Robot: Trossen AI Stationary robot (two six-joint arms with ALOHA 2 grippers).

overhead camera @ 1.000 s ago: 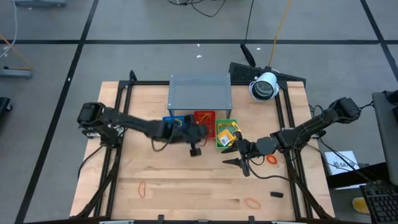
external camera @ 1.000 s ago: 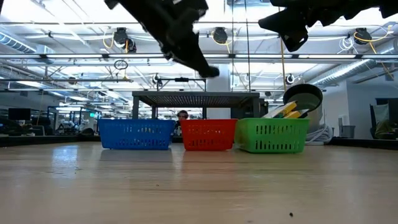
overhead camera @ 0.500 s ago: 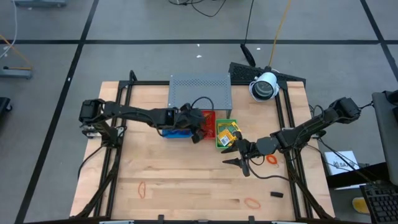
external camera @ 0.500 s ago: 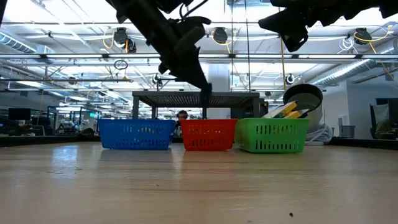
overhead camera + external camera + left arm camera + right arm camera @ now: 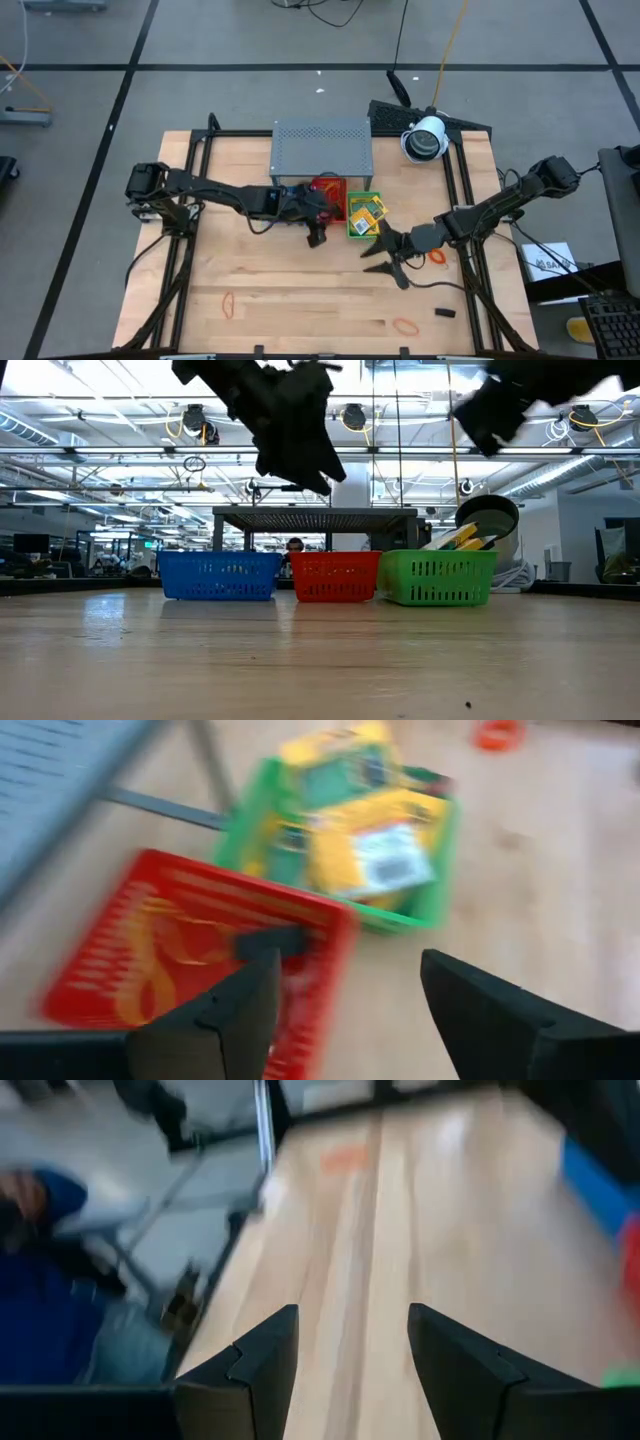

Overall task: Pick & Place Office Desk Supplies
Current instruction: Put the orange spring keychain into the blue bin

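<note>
A: Supplies, status? Packets (image 5: 366,213) sit in the green tray (image 5: 352,232), stacked and sticking up over its rim. Left wrist view confirms it.

B: Red tray (image 5: 331,188) has orange bands (image 5: 150,970) lying in it. Blue tray (image 5: 218,575) contents I can't tell.

A: What's left on the tabletop (image 5: 270,290)?

B: One band (image 5: 229,304) near the front left, another (image 5: 405,326) front right, a black piece (image 5: 445,313) just past that, and an orange ring (image 5: 438,257) beside the right arm. All well apart from the trays.

A: Left end effector (image 5: 318,236)?

B: Over the front edge of the red tray, fingers (image 5: 215,1010) spread, nothing between them. Reads like a drop into red, judging from the bands below it.

A: Right end effector (image 5: 385,262)?

B: Just in front of the green tray, above bare wood, fingers (image 5: 260,1355) apart, empty. Right wrist view is pointed across the tabletop and shows nothing held.

A: Progress call?

B: Partway, maybe past half. Packets look done, some bands done. At least four loose items are not yet binned: two bands, the ring, the black piece. The ring is nearest the right arm, so that's my guess for its next pick.

A: Risk?

B: Bands lie flat and thin, hard to pinch.
</note>
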